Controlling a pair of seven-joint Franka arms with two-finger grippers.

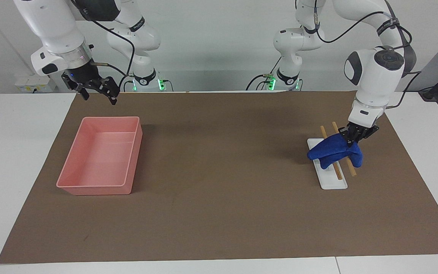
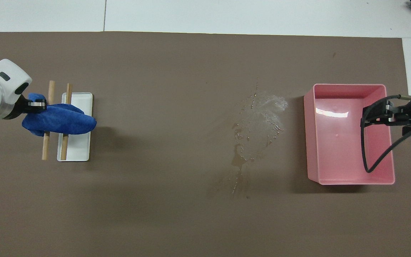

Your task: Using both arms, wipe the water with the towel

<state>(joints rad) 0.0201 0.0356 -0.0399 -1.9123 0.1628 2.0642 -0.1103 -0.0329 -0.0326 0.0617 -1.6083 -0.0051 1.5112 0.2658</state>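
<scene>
While the left gripper (image 1: 352,140) pinches the towel (image 1: 335,152) at one bunched edge over the white rack (image 1: 333,182), near the mat's left-arm end, the cloth droops: soft, light, best held by a gathered fold. Right gripper (image 1: 95,91) waits, jaws spread, over the pink tray (image 1: 127,160); the water (image 2: 259,125) lies mid-mat.

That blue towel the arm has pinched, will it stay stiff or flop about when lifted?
Probably floppy: the towel droops from the left gripper over the wooden sticks. Likely light, as one corner pinch carries it. It looks unlikely to slip, being soft terry.
</scene>
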